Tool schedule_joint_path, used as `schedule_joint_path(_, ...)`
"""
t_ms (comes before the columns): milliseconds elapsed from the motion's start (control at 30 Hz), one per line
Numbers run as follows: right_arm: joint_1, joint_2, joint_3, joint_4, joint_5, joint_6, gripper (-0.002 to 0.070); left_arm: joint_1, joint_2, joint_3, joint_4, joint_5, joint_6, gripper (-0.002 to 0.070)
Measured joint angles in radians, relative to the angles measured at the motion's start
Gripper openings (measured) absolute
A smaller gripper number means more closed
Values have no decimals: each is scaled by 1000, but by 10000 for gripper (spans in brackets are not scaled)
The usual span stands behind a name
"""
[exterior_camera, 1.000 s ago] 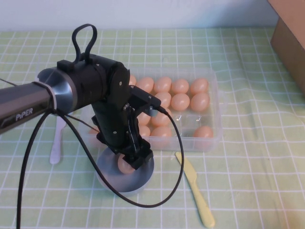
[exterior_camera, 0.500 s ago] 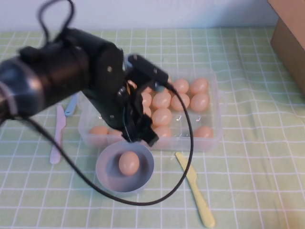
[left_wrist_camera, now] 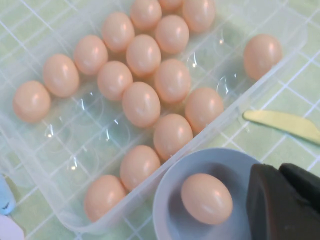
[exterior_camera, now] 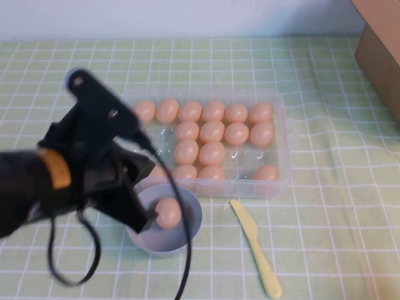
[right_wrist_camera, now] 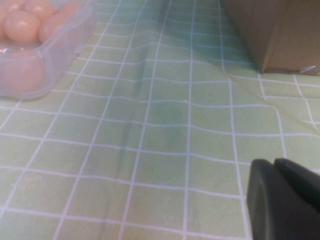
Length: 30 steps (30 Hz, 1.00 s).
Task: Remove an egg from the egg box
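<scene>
step: egg (exterior_camera: 167, 212) lies free in bowl (exterior_camera: 190, 232), just beside egg box (exterior_camera: 282, 164) | left hand (exterior_camera: 134, 215) well above bowl, grip unclear | right hand (right_wrist_camera: 285, 200) parked over desk, grip unclear | next: probably pull clear

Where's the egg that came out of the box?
In the high view, the egg lies in the blue-grey bowl, near side of the egg box, beside the left end effector.

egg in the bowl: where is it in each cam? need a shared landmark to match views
High: the egg lies in the blue-grey bowl, beside the left gripper.
Left wrist: the egg sits in the bowl, near the picture's bottom edge.
Right wrist: not in it; right gripper over the cloth.
Shared landmark: the egg box.
</scene>
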Motion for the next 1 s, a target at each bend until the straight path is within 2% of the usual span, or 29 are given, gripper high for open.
schedule_joint_path(133, 0, 0, 0, 0, 0, 0, -17, 0, -149, 156, -26, -137, -57, -2)
schedule_joint_path(300, 0, 0, 0, 0, 0, 0, -17, 0, -266, 279, -41, -192, -108, -3)
schedule_joint_path(667, 0, 0, 0, 0, 0, 0, -17, 0, -275, 314, 3, -233, -130, -3)
schedule_joint_path(900, 0, 0, 0, 0, 0, 0, -17, 7, -326, 401, 41, -481, -134, -3)
schedule_joint_path(1000, 0, 0, 0, 0, 0, 0, -17, 71, -421, 528, 45, -689, -134, -3)
